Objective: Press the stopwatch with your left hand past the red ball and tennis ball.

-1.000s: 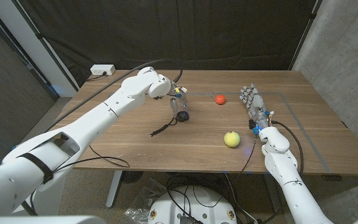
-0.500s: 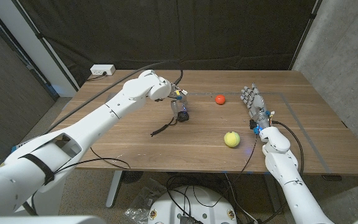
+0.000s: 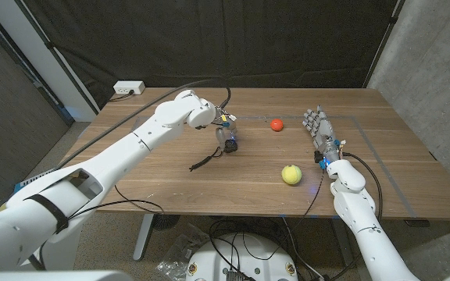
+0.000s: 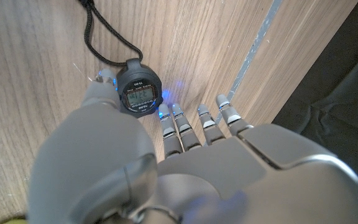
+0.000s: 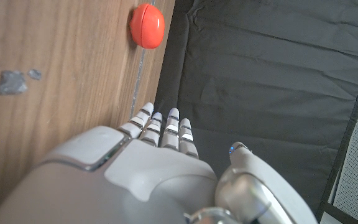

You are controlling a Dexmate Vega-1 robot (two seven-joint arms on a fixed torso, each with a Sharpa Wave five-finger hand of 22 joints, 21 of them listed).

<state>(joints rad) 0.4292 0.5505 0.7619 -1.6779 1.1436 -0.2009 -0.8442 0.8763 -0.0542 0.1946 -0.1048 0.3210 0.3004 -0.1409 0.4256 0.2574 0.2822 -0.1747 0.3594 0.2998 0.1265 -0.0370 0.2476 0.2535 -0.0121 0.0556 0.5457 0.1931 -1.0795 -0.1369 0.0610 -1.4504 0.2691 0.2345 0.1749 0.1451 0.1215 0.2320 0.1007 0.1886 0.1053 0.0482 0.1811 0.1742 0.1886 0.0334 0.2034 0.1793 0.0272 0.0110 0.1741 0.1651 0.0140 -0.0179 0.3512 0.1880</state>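
Left hand: I have my left hand point(image 3: 225, 134) down over the stopwatch point(image 3: 230, 145) at mid-table, arm reaching in from the near left. In the left wrist view the hand point(image 4: 185, 168) holds nothing; its fingers point(image 4: 178, 121) are straight and slightly apart, tips pointing at the table just beside the watch, and the thumb tip point(image 4: 104, 79) sits against the watch's rim on the other side. I cannot tell whether it is actually pressing a button.

Stopwatch: black and round, lying face up on the table point(image 3: 170, 168) between thumb and fingers, its grey display point(image 4: 139, 95) readable as digits though too small for me to make out. A blue glow shows on the wood just by the fingertips.

Cord: the stopwatch's black cord point(image 3: 204, 162) trails from the watch back toward my side of the left hand; in the wrist view it loops away from the case point(image 4: 98, 37).

Red ball: the red ball point(image 3: 276, 124) rests beyond and to the right of my left hand, between the two hands, nearer the right one; it also shows ahead of the right hand's fingers point(image 5: 146, 25).

Tennis ball: the yellow-green tennis ball point(image 3: 291, 174) lies nearer me than the red ball, just left of my right wrist.

Right hand: my right hand point(image 3: 317, 125) is held turned on its edge above the right side of the table, fingers point(image 5: 166, 127) extended close together, holding nothing.
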